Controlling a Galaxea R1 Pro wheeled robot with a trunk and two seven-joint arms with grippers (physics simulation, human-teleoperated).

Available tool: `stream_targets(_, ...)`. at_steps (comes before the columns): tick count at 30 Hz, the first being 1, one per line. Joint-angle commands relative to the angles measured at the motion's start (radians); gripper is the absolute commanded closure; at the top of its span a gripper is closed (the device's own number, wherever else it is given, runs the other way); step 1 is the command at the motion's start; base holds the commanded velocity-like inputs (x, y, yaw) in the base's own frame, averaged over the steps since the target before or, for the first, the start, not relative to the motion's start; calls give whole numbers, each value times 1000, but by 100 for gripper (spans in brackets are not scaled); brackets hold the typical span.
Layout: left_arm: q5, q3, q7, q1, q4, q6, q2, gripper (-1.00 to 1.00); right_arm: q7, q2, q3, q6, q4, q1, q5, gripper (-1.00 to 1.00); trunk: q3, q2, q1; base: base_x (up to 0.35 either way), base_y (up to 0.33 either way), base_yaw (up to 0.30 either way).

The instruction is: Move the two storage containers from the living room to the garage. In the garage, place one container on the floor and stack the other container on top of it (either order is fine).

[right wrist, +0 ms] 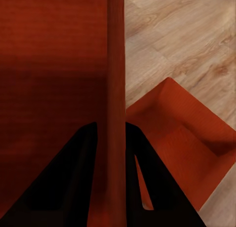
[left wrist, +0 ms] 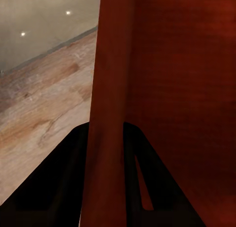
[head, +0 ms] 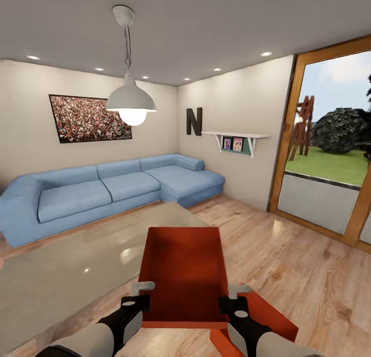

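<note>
I hold one orange-red storage container (head: 183, 269) up in front of me, its open side toward the camera, above the wood-plank floor of the living room. My left gripper (head: 138, 294) is shut on its left wall (left wrist: 105, 114) and my right gripper (head: 233, 299) is shut on its right wall (right wrist: 115, 89). The second storage container (head: 268, 318) lies on the wood floor below and to the right of the held one, partly hidden behind my right arm; the right wrist view looks into its open inside (right wrist: 184, 143).
A low grey glass-topped table (head: 67, 269) stands at the left front. A blue corner sofa (head: 103, 189) lines the back walls. Wood-framed glass doors (head: 330, 156) are at the right. A pendant lamp (head: 131, 102) hangs ahead. Open wood floor (head: 304, 264) stretches to the right.
</note>
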Motion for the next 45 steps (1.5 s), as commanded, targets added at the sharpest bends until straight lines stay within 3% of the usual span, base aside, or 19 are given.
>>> stream_targets(1,6,50,6,-1,-2,1,11,100,-1,0,-25,-2,-1,-1,-1,100,-1,-1,0,0,0,300)
stream_targets(45,6,50,6,-1,-2,1,11,100,-1,0,-24,0,-1,-1,1,100,-1,-1,0,0,0,300)
